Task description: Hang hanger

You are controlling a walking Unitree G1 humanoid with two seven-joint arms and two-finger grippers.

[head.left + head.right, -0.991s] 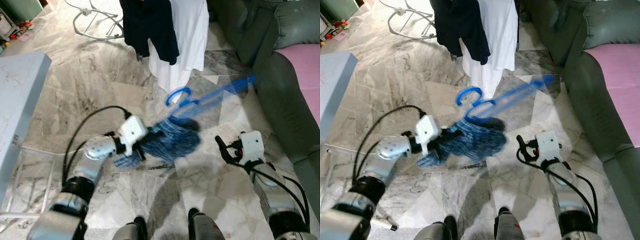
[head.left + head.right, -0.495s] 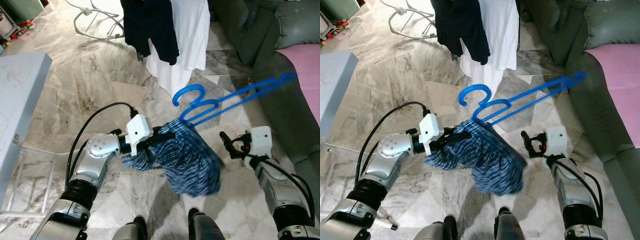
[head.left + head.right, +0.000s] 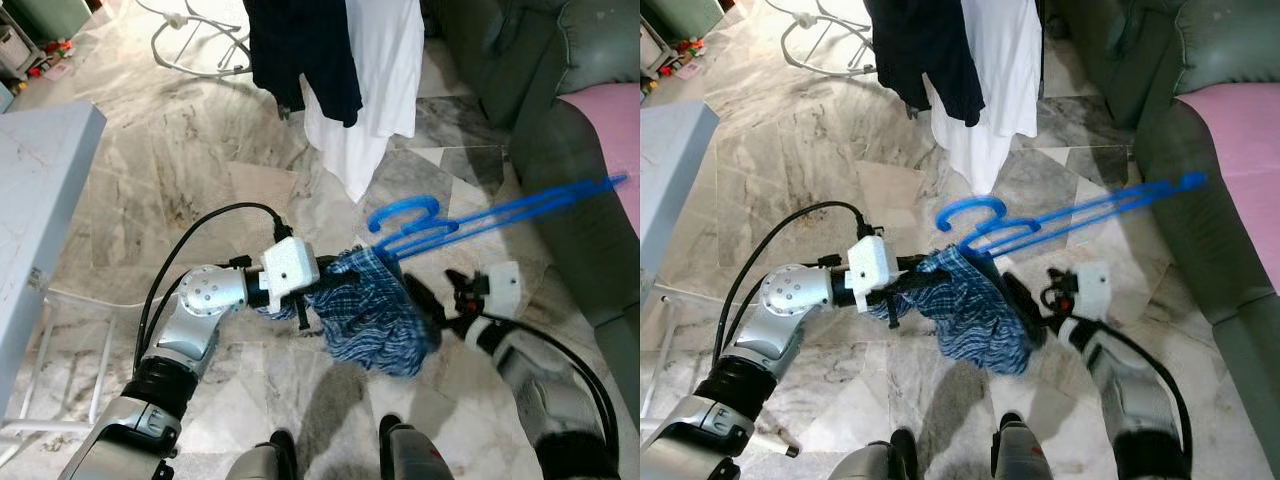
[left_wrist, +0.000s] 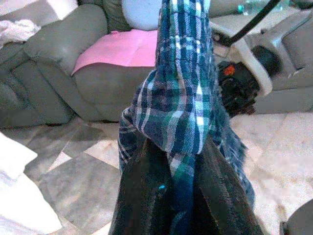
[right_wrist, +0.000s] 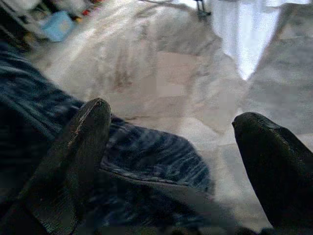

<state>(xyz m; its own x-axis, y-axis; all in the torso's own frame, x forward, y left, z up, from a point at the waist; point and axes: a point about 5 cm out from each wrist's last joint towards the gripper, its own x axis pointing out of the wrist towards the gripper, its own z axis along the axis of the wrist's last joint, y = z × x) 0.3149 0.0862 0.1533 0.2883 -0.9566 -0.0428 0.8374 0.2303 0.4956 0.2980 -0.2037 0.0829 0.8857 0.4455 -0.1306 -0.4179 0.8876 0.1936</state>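
Sofa (image 4: pixel 93 73) behind plaid cloth (image 4: pixel 183 98) (wrist view)

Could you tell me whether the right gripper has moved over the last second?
Yes. The right gripper has moved in toward the plaid cloth and away from the sofa; its fingers are open.

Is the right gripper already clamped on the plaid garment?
No: the right gripper has its fingers spread wide near the plaid garment, which the left gripper holds.
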